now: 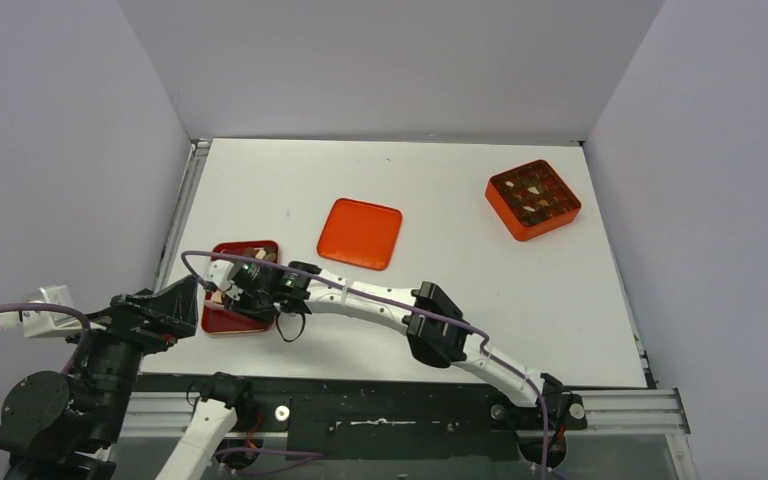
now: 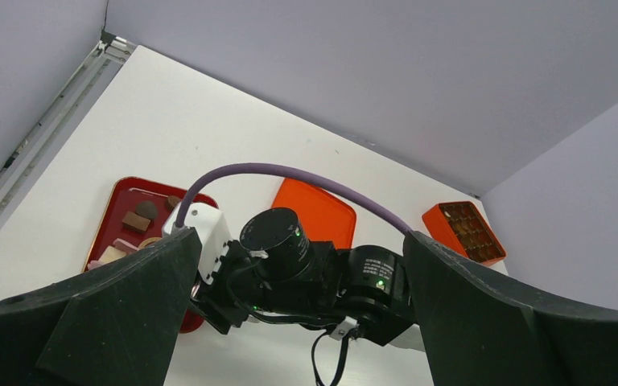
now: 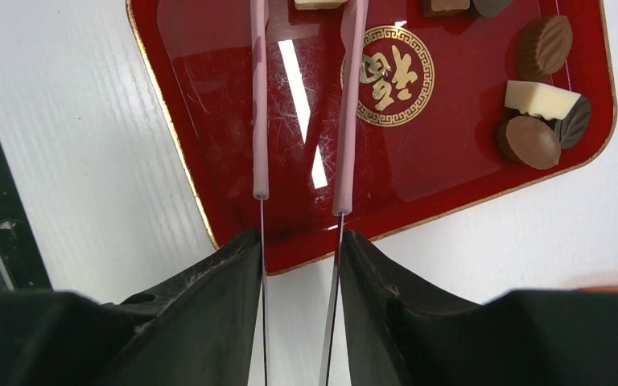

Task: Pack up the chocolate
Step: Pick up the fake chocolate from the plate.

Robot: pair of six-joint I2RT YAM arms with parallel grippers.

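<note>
The right arm (image 1: 380, 305) is stretched from its base at the near right edge across the counter (image 1: 460, 290) to the left, bent at the elbow, with its wrist held over the red tray (image 3: 467, 161). The right jaws are seen clamped on the pink tongs (image 3: 260, 121), whose two thin arms run out side by side over the tray's glossy floor. The tips of the tongs are cut off at the top of the wrist view, where a cream piece is partly seen between them; whether it is gripped cannot be told.

The chocolate (image 3: 529, 141) is found loose on the tray, brown and cream pieces clustered at one end. More pieces are seen in the cells of the orange box (image 1: 505, 215) at the far right. The flat orange lid (image 1: 360, 233) lies between tray and box.

The left arm (image 1: 110, 350) is folded low at the near left, and the left jaws are held wide apart, empty, pointed towards the tray.
</note>
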